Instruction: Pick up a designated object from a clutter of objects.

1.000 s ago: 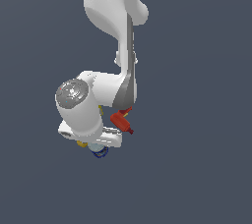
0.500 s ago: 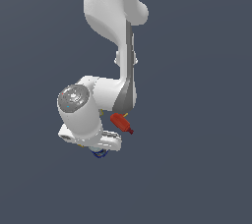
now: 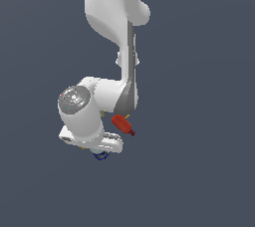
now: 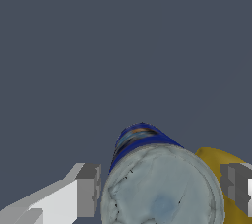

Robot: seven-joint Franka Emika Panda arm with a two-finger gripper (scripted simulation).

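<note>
You won't find any readable text, brand, number or sign in either view. The nearest thing is a small orange-and-white mark on the side of the blue can, just below its pale round top, but it is only a blurred patch with no letters you can make out.

Featureless grey simulator void.

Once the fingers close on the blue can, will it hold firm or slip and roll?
The blue can looks rigid, so it probably won't crush. Its round wall may slip or pivot between the flat fingers. If dropped sideways, it would likely roll.
</note>
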